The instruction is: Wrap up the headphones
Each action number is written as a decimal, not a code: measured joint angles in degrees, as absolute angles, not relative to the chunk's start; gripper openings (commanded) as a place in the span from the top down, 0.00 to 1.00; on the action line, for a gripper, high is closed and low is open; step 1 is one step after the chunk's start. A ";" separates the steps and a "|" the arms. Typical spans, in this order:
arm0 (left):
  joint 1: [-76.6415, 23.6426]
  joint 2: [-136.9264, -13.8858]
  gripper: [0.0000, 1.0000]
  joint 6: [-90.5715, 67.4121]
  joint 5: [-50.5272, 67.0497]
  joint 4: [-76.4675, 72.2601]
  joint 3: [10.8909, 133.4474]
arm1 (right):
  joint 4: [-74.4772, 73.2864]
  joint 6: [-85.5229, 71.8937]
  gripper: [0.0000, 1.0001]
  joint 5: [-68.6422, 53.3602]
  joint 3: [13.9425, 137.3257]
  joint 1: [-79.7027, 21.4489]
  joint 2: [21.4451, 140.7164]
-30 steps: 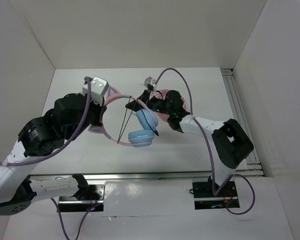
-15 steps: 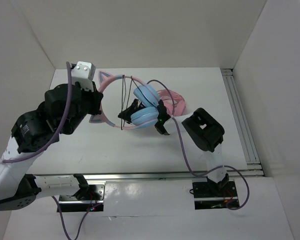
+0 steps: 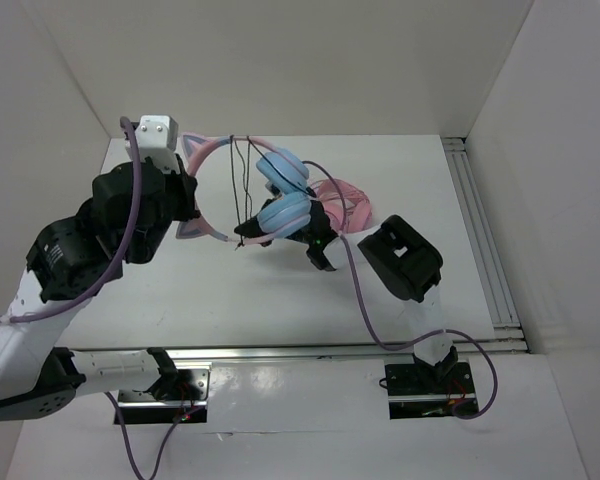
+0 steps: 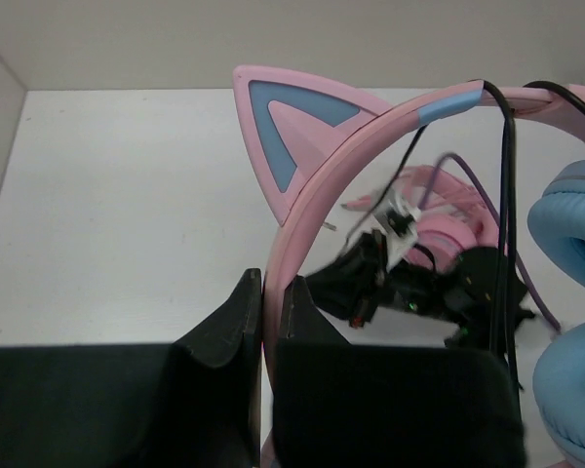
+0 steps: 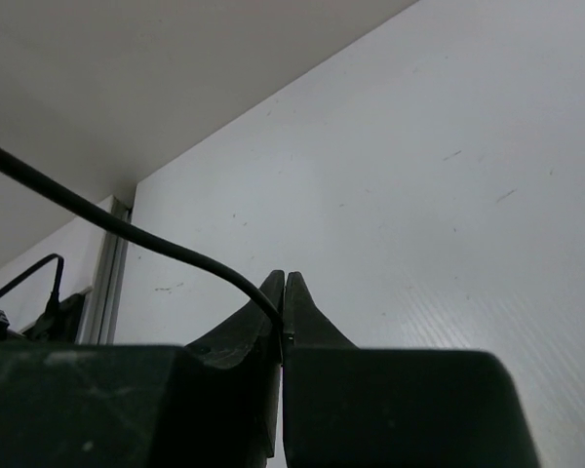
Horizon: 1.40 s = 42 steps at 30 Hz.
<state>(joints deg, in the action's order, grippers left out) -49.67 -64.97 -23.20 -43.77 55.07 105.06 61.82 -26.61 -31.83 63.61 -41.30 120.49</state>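
While my left gripper (image 4: 263, 292) is clamping the headphones (image 3: 285, 213) by their headband (image 4: 370, 122) near the counter's far edge, I'm pinching the cable (image 5: 127, 229) in my right gripper (image 5: 284, 292), wanting taut, even loops.

The left gripper (image 3: 191, 200) meets the pink headband (image 3: 215, 147) of the headphones (image 3: 285, 213) on its left curve, between the two cat ears; its fingertips are hidden under the wrist. From there the band arcs away to the right, toward two light blue ear cups stacked close together just beyond the right gripper (image 3: 247, 231). The black cable (image 3: 237, 185) is draped over the band's top between the grippers, its strands dropping to the right gripper's tip. All-pink headphones (image 3: 348, 198) lie on the white bench (image 3: 450, 200) behind the right gripper's wrist.
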 measured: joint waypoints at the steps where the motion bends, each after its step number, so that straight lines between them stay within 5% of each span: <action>1: -48.71 -65.49 1.00 -23.53 -44.36 55.31 105.51 | 62.11 -26.55 1.00 -31.57 62.83 -41.43 120.46; 9: -30.46 -75.26 1.00 -24.43 -40.97 55.83 108.90 | 64.14 -25.80 1.00 -29.15 52.84 -46.44 118.13; 17: -18.96 -82.00 1.00 -25.80 -36.97 51.72 105.67 | 52.77 -15.03 1.00 -21.91 49.17 -58.65 102.63; 26: -14.26 -81.97 1.00 -21.74 -30.87 47.20 86.54 | 26.68 4.64 1.00 8.43 50.30 -72.84 82.94; 33: -17.08 -81.32 1.00 -14.66 -22.70 40.23 74.76 | 8.25 16.56 1.00 26.85 54.43 -77.82 78.63; 42: -34.70 -73.28 1.00 -4.21 -17.61 34.13 62.85 | 0.60 27.49 0.96 40.66 56.62 -79.61 74.32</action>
